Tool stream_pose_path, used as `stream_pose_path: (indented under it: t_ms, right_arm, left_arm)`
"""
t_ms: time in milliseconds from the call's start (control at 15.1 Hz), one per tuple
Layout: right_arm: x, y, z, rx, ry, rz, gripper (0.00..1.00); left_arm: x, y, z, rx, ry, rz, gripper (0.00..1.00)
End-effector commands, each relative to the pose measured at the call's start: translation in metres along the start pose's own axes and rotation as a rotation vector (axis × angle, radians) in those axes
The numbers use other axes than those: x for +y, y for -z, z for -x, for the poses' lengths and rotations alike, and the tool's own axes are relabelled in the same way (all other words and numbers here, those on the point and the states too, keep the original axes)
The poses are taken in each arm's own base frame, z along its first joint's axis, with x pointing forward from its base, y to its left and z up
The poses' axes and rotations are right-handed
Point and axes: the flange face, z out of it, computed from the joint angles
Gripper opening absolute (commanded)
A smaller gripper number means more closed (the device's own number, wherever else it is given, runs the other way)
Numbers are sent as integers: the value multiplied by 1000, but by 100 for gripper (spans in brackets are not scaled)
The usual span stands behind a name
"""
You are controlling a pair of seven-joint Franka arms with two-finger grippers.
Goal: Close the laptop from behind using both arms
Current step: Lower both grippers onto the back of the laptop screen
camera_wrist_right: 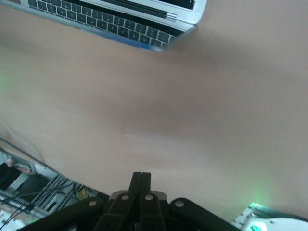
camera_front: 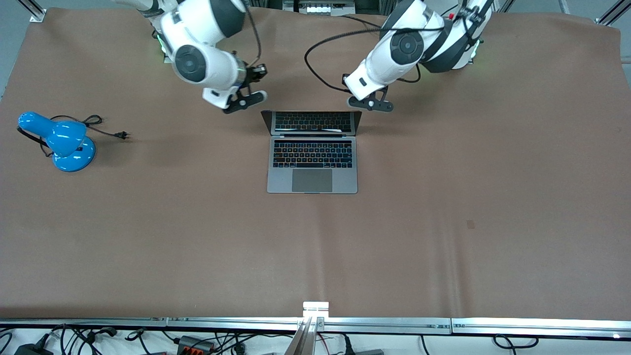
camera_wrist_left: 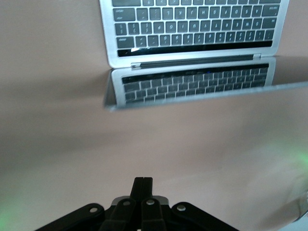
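Observation:
The silver-grey laptop [camera_front: 312,170] lies open at the table's middle, and its upright screen [camera_front: 314,122] mirrors the black keyboard. My left gripper [camera_front: 370,103] is shut and empty, over the bare table close to the lid's corner toward the left arm's end. My right gripper [camera_front: 245,101] is shut and empty, over the table close to the lid's corner toward the right arm's end. Neither touches the lid. The left wrist view shows its shut gripper [camera_wrist_left: 143,180] and the laptop [camera_wrist_left: 192,29]. The right wrist view shows its shut gripper [camera_wrist_right: 141,175] and one corner of the laptop [camera_wrist_right: 120,24].
A blue desk lamp [camera_front: 64,143] stands toward the right arm's end of the table, its black cord and plug [camera_front: 106,129] lying beside it. A black cable [camera_front: 320,64] loops from the left arm over the brown table cover [camera_front: 443,172].

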Motion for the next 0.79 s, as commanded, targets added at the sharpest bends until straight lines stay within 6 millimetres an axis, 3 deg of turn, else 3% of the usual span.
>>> stream_pose_path:
  t_ms: [0,265,397,529,728]
  right_arm:
    - [-4,-15,-14,41,-24,-10,0]
    - [-7,-14,-30,117,-28,-21,0]
    - [-7,-12,-38,161,-32,-27,0]
    - [-6,-10,-49,216,-47,-35,0]
    - [-14,-2,-73,257,-81,-48,0]
  left_arm:
    - [-1,-20,-26,9,30,65,0]
    - [2,-33,-59,53,46,76,0]
    - [3,-29,-79,80,56,58,0]
    - [4,-27,-86,85,68,65,0]
    - [-6,-23,-109,93,92,77,0]
